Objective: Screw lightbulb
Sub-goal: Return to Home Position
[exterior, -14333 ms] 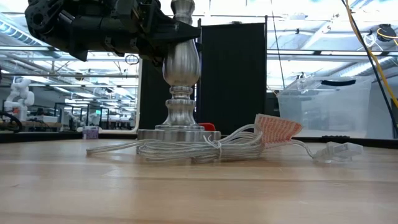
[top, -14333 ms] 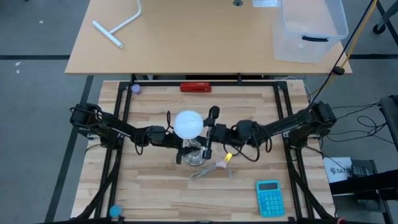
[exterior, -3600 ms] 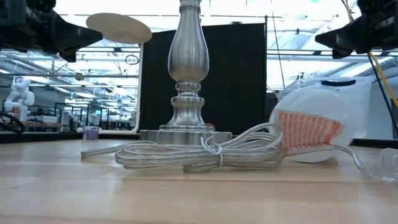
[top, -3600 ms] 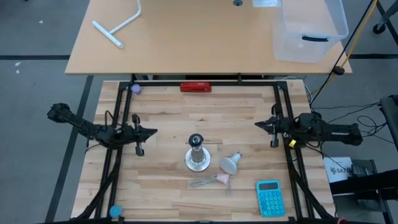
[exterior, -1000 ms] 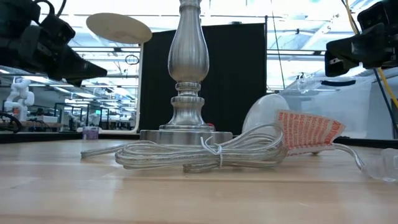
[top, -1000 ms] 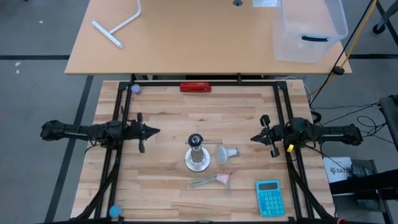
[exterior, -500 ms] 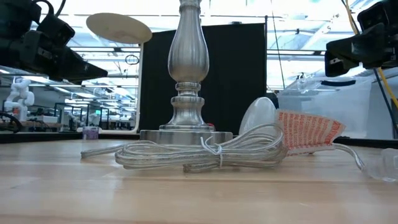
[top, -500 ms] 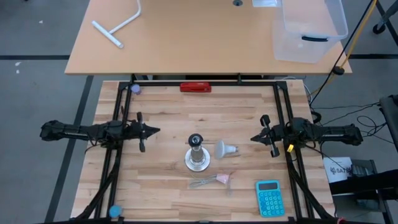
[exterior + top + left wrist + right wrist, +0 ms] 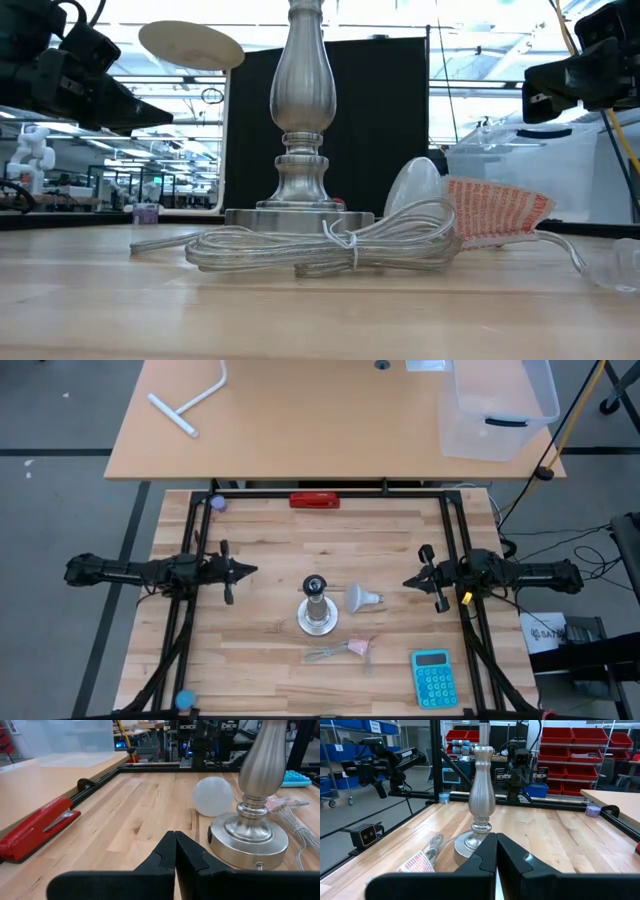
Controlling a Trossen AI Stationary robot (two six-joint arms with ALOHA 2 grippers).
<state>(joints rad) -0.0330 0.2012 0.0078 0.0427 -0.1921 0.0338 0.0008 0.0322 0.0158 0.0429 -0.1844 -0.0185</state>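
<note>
1. The left gripper [image 9: 243, 570] hangs over the left side of the wooden tabletop [image 9: 270, 530], its fingers pressed together on nothing, pointing toward the centre.
2. The right gripper [image 9: 410, 581] mirrors it over the right side, likewise closed tight and empty.
3. The lightbulb [image 9: 362, 598] lies on its side on the wood, just to the right of the silver lamp stand [image 9: 317, 606]. It is not in the socket and is well apart from both grippers.
4. Both arms look close to their rest pose. To finish well, they should draw straight back and stay raised. That keeps the closed fingers from snagging the coiled cord [image 9: 335, 652] or nudging the bulb, which looks free to roll.
5. A clear plastic bin [image 9: 470, 445] stands on the tan table [image 9: 300, 430] beyond. A dark strip shows at it, but I cannot tell whether that is a latch or something inside.
</note>
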